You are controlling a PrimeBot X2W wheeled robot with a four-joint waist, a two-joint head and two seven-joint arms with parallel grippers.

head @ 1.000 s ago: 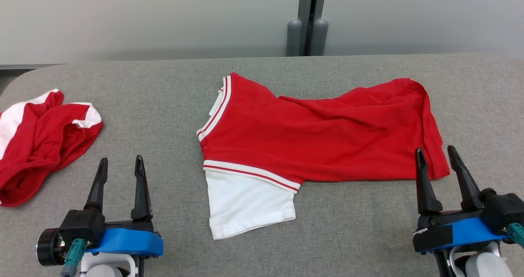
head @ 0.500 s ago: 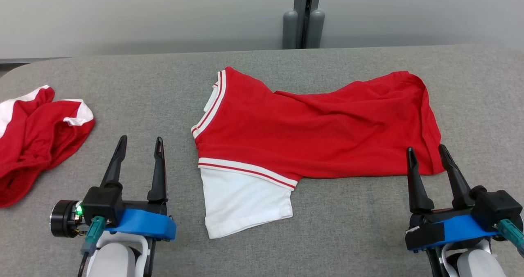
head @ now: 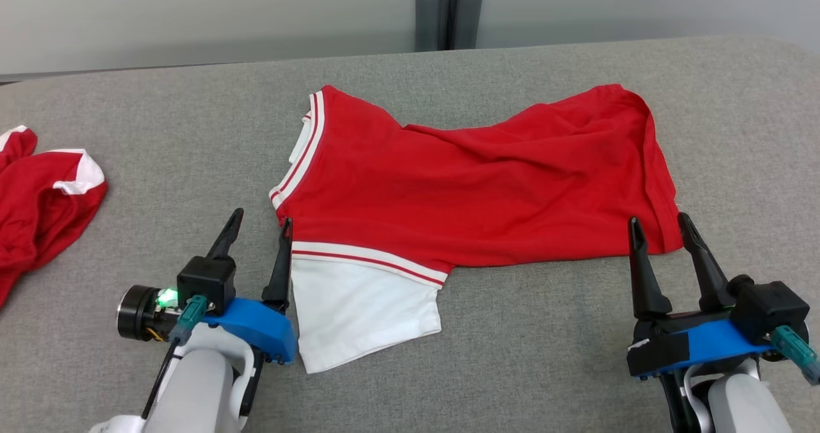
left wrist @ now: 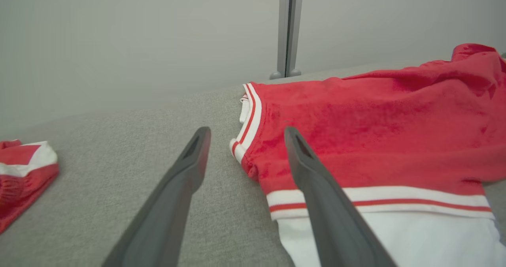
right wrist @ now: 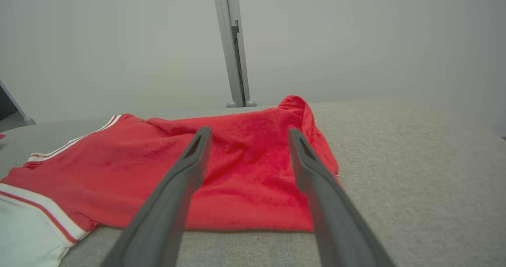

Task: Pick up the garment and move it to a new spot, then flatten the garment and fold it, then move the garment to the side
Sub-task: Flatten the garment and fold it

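The garment point(head: 474, 189), a red shirt with white-and-red striped trim and a white sleeve, lies spread on the grey table point(head: 538, 343). My left gripper point(head: 262, 216) stands open at the shirt's left edge, its right finger beside the striped sleeve seam. In the left wrist view the left gripper point(left wrist: 247, 130) straddles the collar corner of the garment point(left wrist: 375, 121). My right gripper point(head: 658, 218) is open at the shirt's lower right corner, with its fingertips over the hem. The right wrist view shows the right gripper point(right wrist: 250, 130) above the garment point(right wrist: 138, 156).
A second red-and-white garment point(head: 45, 209) lies crumpled at the table's left edge, also seen as that crumpled garment point(left wrist: 23, 172) in the left wrist view. A grey post point(head: 448, 10) stands at the wall behind the table. Bare grey cloth lies along the front.
The head camera has shifted, sliding the whole scene left and up. My left gripper has moved right and forward up to the shirt's left edge. The right gripper stays at the hem corner.
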